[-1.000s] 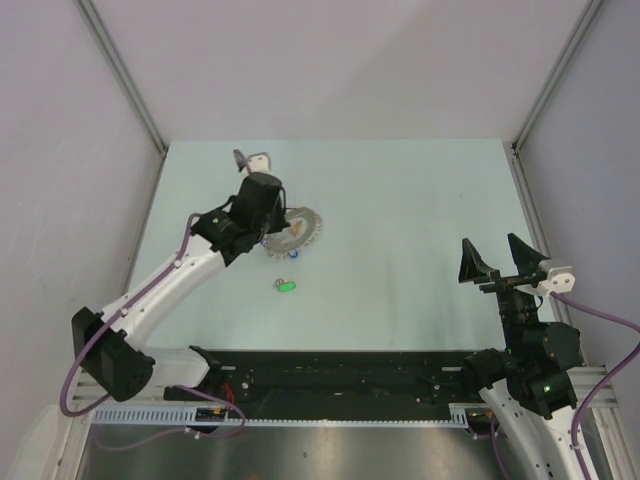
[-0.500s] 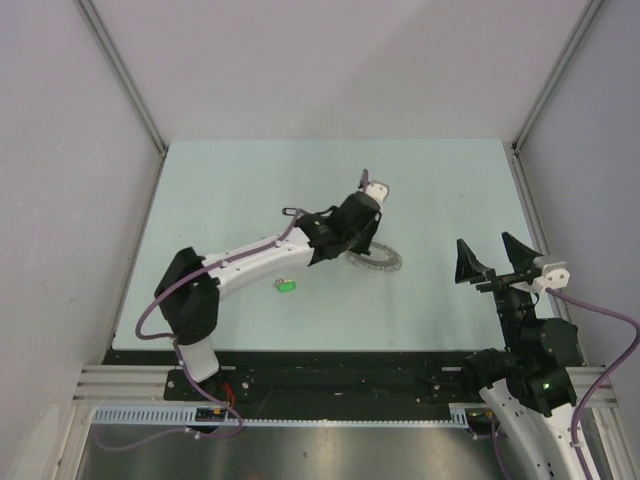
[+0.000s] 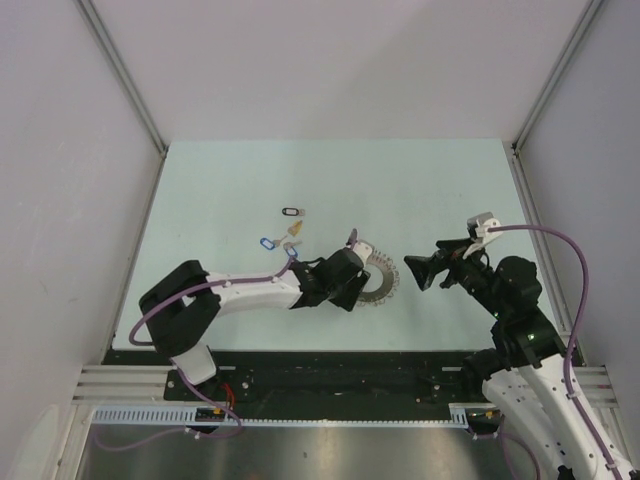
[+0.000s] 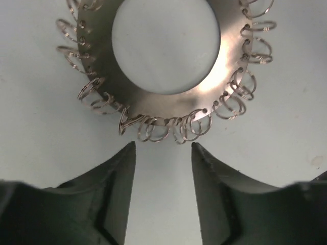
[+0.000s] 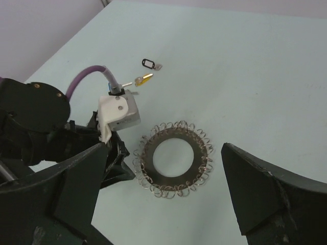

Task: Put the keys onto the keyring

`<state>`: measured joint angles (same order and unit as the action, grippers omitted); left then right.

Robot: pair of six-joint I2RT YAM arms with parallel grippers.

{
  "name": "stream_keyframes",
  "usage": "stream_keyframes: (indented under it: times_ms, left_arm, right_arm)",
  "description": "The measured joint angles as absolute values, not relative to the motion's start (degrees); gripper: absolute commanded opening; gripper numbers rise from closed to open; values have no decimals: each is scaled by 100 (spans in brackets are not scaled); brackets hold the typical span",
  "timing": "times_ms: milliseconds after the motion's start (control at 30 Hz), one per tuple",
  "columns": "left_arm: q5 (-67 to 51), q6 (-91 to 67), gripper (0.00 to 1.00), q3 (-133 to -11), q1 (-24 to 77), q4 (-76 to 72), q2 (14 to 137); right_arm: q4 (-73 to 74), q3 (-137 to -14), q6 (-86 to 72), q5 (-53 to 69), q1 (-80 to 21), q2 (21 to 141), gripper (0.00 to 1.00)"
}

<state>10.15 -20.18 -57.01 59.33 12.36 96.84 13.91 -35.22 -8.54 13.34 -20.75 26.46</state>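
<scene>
**Two open grippers crowd the keyring, and the keys lie well away**

Your main risk is at the keyring (image 4: 102, 76) itself. It lies flat on the table (image 3: 450, 180), and its rim is a fringe of thin wire loops (image 4: 153, 130). If you close the left gripper (image 4: 163, 145) on those loops, I judge that they could slip out, bend, or let the whole ring skid away from the fingers instead of lifting.

The second risk is a collision. The right gripper (image 3: 425, 262) hangs just to the right of the keyring and the left gripper sits just to its left. If both drive in together, they may meet over the ring or knock it aside.

The third risk is to the keys. The black-tagged key (image 3: 292, 212), the tan-tagged key (image 3: 294, 229) and the blue-tagged key (image 3: 267, 241) lie well to the far left of the keyring, beside the left forearm. A careless sweep of that arm could scatter them. No key looks threaded onto the ring in these views.

The left gripper's fingers (image 4: 120, 173) are spread apart and hold nothing. Their tips stop just short of the nearest loops, and the wrist view shows bare table between them. The right gripper is spread wide and also holds nothing. In its own wrist view it frames the keyring without touching it.
</scene>
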Motion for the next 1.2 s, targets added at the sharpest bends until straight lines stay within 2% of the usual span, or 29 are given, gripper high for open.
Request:
stream_keyframes:
  times_ms: [33,100,133,200,267,467,633,733,833,867,1000,1200]
  left_arm:
    - [1039,-2038,73,-5610,5933,1227,9592]
    - [1127,-2082,82,-5417,5935,1168,9312]
    - [1188,-2110,83,-5325,5933,1133,9096]
    - [1267,-2130,94,-5210,5933,1098,8709]
    - [1376,-2158,100,-5137,5929,1090,8311]
    - [1481,-2196,100,-5098,5588,1267,7072]
    - [1321,-2244,100,-5175,4379,1782,6108]
    - [1133,-2206,100,-5356,3599,2134,5861]
    - [1100,-2093,100,-5424,3120,2246,5695]
    - [1109,-2045,100,-5424,3039,2296,5640]
    - [1223,-1933,100,-5347,2950,2292,5546]
    - [1398,-1898,100,-5131,2808,2480,5505]
  right_arm:
    - [1452,-3522,-921,1380,-2078,2674,100]
    - [1586,-3522,-1057,1393,-2080,2683,100]
    - [1610,-3522,-1083,1413,-2080,2683,100]
    - [1616,-3522,-1096,1492,-2080,2714,100]
    - [1605,-3535,-1098,1603,-2080,2840,100]
    - [1778,-3839,-1210,1741,-2102,4104,100]
    - [2086,-4252,-1275,1166,-2810,5437,100]
    - [2244,-4436,-1483,357,-3756,6071,95]
    - [2298,-4622,-1885,-377,-4484,6678,85]
    - [2342,-4703,-2062,-633,-4713,6901,80]
    - [2530,-5107,-2742,-1498,-5387,7666,73]
    - [2543,-5474,-3444,-2110,-5819,8460,53]
